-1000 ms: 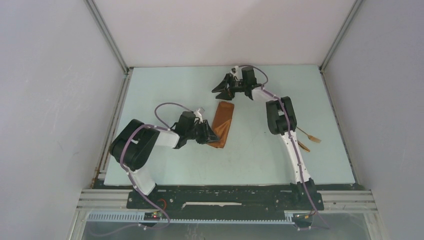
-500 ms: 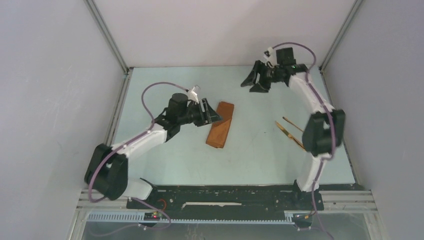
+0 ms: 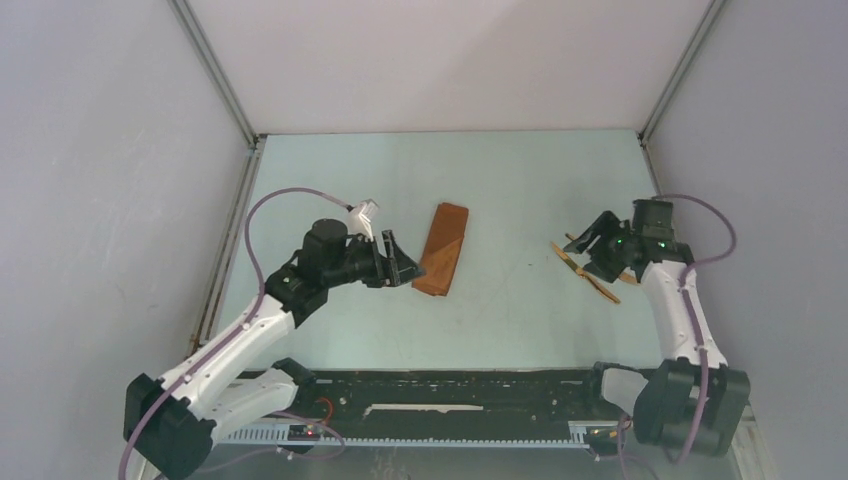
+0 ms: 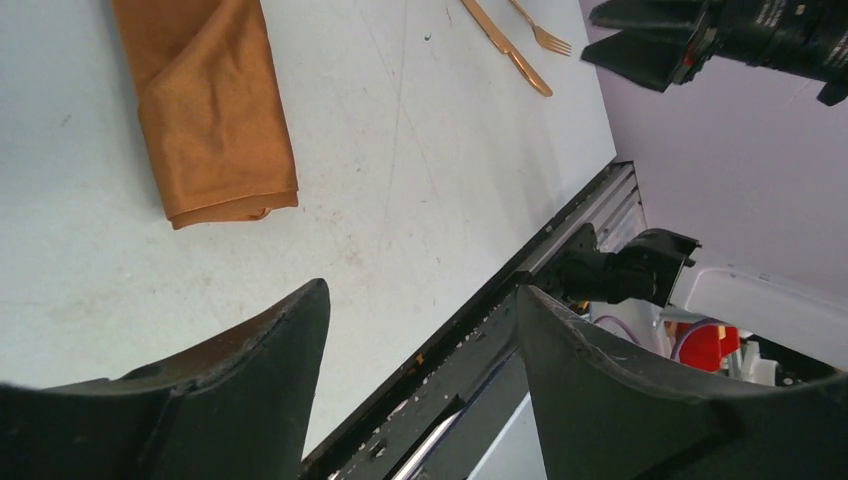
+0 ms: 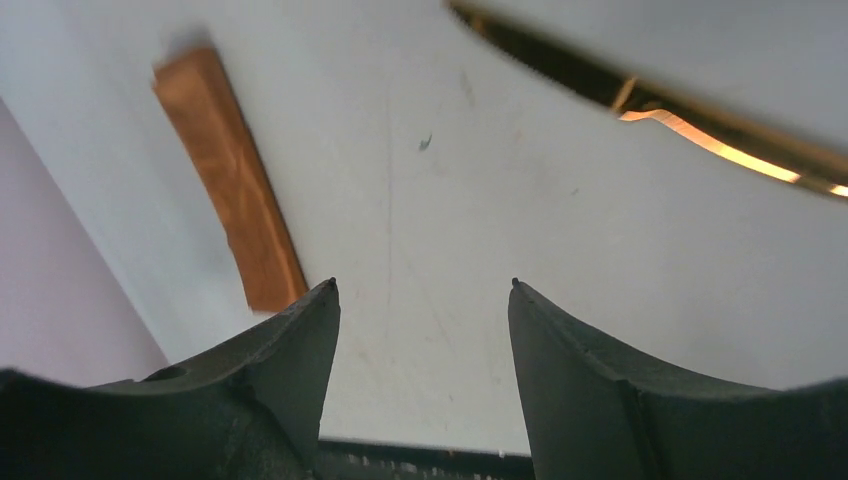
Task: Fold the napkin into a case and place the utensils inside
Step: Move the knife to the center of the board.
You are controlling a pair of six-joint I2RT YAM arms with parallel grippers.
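The rust-orange napkin (image 3: 444, 248) lies folded as a narrow case with a diagonal flap edge, in the middle of the table. It also shows in the left wrist view (image 4: 210, 110) and the right wrist view (image 5: 232, 180). My left gripper (image 3: 408, 262) is open and empty just left of the case's near end (image 4: 422, 290). The two golden utensils (image 3: 566, 259) lie side by side at the right, a knife (image 4: 505, 45) and a fork (image 4: 545, 35). My right gripper (image 3: 584, 252) is open and empty, hovering over them and partly hiding them (image 5: 422, 284); one golden utensil (image 5: 700, 130) shows beyond its fingers.
Grey walls close in the pale table (image 3: 520, 180) on three sides. The black base rail (image 3: 450, 385) runs along the near edge. The right gripper (image 4: 700, 40) shows in the left wrist view, above the utensils.
My right arm has swung from the far back of the table down to the right side, over the utensils. My left gripper has risen from the case's near end.
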